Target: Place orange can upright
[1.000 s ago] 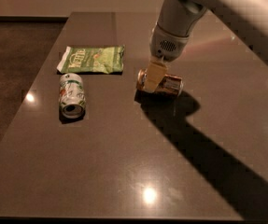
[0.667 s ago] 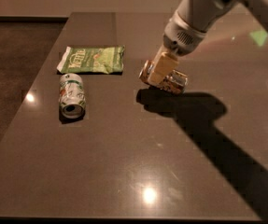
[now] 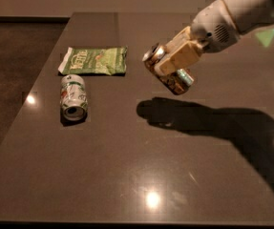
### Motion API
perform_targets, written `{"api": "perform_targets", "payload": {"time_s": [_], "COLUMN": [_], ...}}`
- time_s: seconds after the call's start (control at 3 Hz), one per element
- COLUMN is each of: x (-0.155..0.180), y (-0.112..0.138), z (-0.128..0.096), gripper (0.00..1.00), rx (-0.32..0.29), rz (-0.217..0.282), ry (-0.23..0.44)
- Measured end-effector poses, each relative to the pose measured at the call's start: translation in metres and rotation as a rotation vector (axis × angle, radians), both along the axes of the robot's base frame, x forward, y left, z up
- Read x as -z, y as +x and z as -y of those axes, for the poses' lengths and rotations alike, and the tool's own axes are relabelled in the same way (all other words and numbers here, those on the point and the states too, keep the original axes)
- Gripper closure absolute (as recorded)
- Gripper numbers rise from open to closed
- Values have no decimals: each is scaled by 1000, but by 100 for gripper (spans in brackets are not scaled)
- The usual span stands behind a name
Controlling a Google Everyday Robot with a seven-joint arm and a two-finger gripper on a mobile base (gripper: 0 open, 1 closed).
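We've got the gripper [image 3: 166, 65] pinching the orange can [image 3: 173, 84], tilted, up off the table [image 3: 127, 175] mid-top. Loads of bare surface below and toward the front edge. The green can [image 3: 73, 98] and bag [image 3: 93, 61] hug the left edge.

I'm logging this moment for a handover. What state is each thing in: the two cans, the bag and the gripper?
orange can: held in the air above the table, tilted, not upright.
gripper: shut on the orange can, over the table's middle, toward the back.
green-and-white can: lying on its side on the table, at the left.
green snack bag: lying flat on the table, just behind the green-and-white can.
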State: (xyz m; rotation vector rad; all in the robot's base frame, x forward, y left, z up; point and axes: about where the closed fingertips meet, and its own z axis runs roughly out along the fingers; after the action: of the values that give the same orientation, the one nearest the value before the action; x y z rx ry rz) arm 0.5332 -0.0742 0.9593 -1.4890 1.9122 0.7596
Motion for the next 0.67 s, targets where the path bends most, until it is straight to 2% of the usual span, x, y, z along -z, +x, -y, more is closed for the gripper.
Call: {"api": "perform_targets", "payload": {"time_s": [0.67], "x": [-24], "y": [-22], "z": [-20], "gripper": [100], "rx": [39], "rz": [81], "ry": [302]}}
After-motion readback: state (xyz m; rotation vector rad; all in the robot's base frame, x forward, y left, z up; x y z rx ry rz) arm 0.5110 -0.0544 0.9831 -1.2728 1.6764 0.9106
